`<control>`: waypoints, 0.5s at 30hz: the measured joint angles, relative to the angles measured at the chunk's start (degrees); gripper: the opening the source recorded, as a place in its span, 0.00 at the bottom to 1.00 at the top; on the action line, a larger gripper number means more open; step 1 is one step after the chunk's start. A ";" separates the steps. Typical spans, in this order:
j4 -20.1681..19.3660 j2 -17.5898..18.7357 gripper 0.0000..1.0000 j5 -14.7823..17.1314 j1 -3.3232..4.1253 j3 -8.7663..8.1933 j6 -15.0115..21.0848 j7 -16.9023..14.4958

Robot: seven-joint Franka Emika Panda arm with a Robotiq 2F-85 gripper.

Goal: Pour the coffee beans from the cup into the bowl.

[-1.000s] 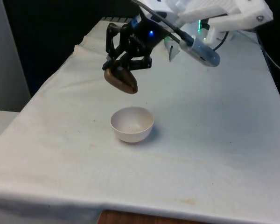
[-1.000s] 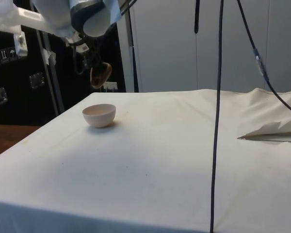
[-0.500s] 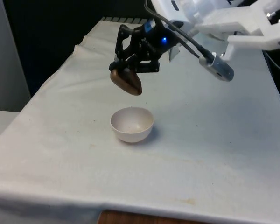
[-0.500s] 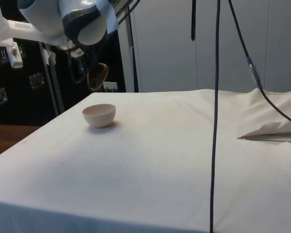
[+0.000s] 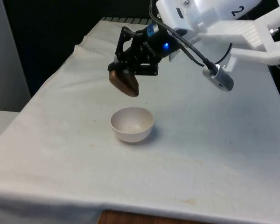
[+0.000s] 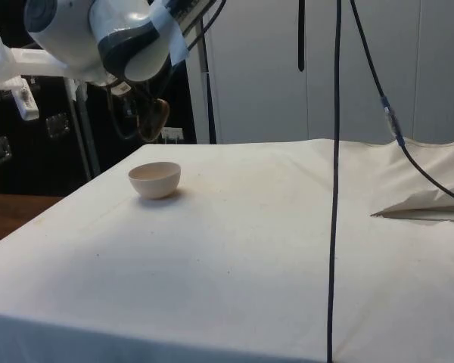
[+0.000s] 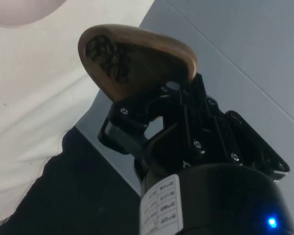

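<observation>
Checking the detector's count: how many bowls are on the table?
1. A white bowl sits on the cloth below the brown cup held tilted in the pincer. Nothing seems hidden.

Open cloth lies on every side of the bowl (image 5: 132, 124) on the bench (image 5: 214, 154), so a low approach is free all round it. Directly above the bowl hangs the tilted brown cup (image 5: 124, 82) in the black fingers (image 5: 119, 66), apart from its rim, blocking a straight descent
</observation>
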 measured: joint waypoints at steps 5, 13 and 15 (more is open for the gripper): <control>0.23 0.57 0.00 -1.38 0.11 0.23 -0.46 0.29; 1.09 1.43 0.00 -3.78 0.52 0.92 -2.64 0.63; 1.09 1.43 0.00 -4.07 0.52 1.03 -2.92 0.74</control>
